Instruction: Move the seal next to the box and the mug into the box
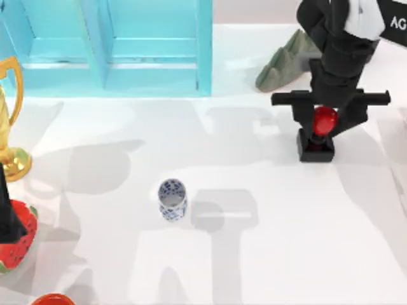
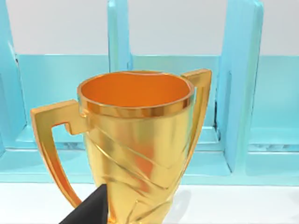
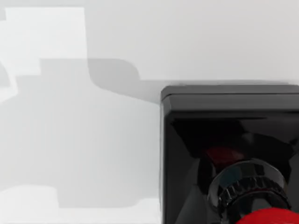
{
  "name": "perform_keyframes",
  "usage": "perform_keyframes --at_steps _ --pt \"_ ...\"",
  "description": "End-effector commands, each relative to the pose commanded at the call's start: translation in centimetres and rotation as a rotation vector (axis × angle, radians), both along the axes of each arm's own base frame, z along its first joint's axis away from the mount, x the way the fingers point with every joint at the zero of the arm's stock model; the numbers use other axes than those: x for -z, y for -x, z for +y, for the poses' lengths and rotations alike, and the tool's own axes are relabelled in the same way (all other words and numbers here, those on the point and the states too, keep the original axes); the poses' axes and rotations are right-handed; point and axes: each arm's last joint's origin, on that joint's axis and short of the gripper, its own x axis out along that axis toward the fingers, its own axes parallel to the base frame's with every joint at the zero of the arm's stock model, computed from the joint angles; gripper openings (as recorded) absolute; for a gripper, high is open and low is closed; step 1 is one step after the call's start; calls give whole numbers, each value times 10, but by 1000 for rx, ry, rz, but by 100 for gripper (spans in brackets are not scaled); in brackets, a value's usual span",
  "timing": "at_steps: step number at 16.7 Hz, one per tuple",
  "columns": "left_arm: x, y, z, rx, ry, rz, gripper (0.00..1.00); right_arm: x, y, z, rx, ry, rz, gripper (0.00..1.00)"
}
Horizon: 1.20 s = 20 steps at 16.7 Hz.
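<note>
Right gripper (image 1: 324, 124) sits over the seal (image 1: 320, 130), fingers around its red knob.
Whether they're clamped, I can't tell; seal step first, mug (image 1: 172, 199) waits mid-table, turquoise box (image 1: 108, 47) far-left.

seal (image 1: 321, 130): one
mug (image 1: 172, 199): one
turquoise box (image 1: 108, 44): one
gold trophy (image 1: 9, 121): one
grey rock (image 1: 286, 60): one
watermelon slice (image 1: 16, 244): one
</note>
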Motion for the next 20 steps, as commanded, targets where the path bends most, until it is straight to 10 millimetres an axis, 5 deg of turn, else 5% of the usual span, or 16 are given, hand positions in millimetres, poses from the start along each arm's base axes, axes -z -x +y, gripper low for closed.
perform_keyframes --at_steps 6,14,20 --pt "0 0 0 0 0 0 100 -6 -2 -6 2 -1 -2 0" --pt "0 0 0 0 0 0 100 -94 -1 -96 4 0 3 0" --pt "0 0 0 0 0 0 100 -98 1 -99 1 2 4 0"
